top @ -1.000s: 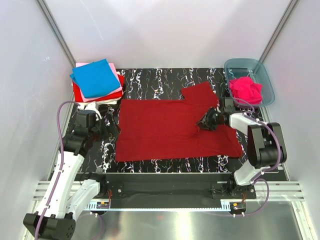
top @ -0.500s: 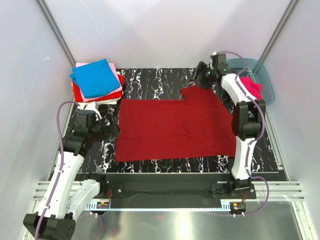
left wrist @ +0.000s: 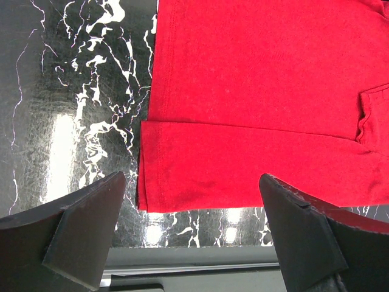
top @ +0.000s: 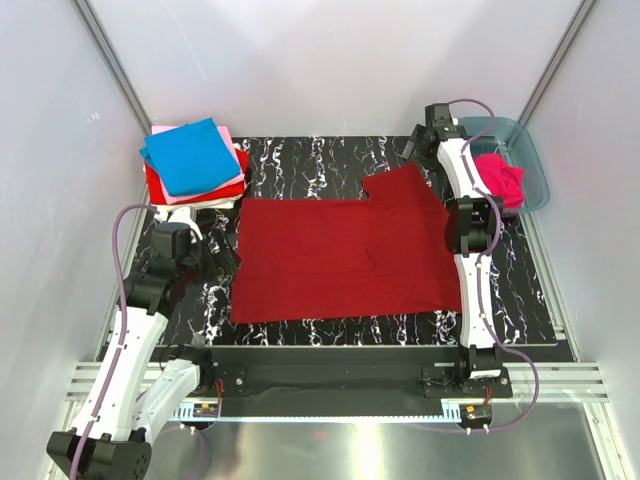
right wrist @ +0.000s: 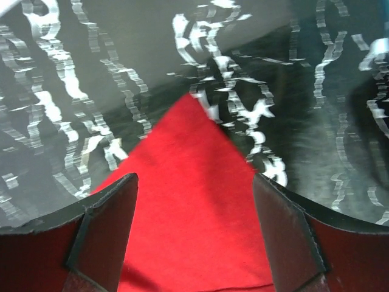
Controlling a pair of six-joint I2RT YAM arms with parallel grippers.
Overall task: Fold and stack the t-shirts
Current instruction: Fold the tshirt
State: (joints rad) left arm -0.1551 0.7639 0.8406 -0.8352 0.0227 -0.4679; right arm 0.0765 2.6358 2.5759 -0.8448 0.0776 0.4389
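Flat dark red cloth t-shirt on glossy black white-veined table

The whole black, white-veined marbled desk is seen from high above and behind its near edge, looking steeply down from well off. From the left wrist, a close downward view is given past the left claw onto a hemmed edge of the large dark red cloth t-shirt. From the right wrist, the shirt's pointed tip is seen very near, framed by the right claw. The shirt and the desk are shared by all three views.
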